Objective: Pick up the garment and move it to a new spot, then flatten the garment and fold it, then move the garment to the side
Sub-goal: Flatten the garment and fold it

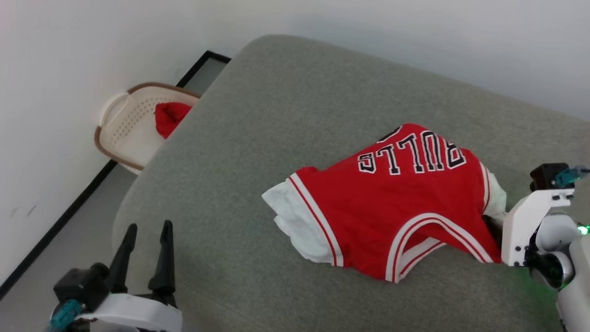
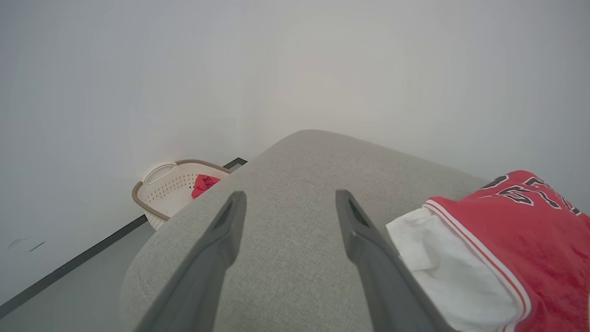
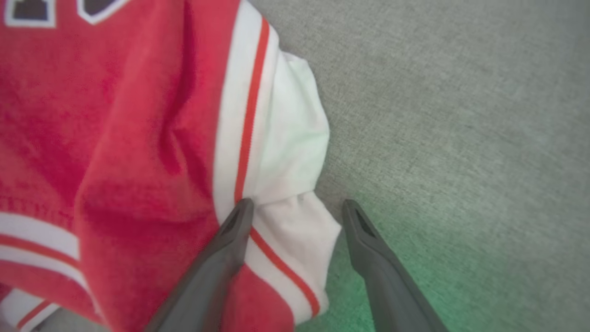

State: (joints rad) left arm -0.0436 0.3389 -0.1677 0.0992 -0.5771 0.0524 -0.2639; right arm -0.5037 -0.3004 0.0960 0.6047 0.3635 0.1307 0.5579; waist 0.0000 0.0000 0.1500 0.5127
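The garment is spread crumpled on the right part of the grey cushion, its lettering upside down as seen from the head. The right gripper is placed at its right-hand white sleeve, fingers spread wide around the sleeve's edge, nothing clamped. The left gripper is seen well apart from the cloth, fingers likewise spread and empty. A cream basket holding a red cloth is seen by the wall.

red jersey at three o'clock: white sleeves, red-and-white striped trim, black letters outlined white. heathered grey cushion all round. ten o'clock, cream basket, dotted with holes, brown rim, red cloth in it. left gripper, dark grey.
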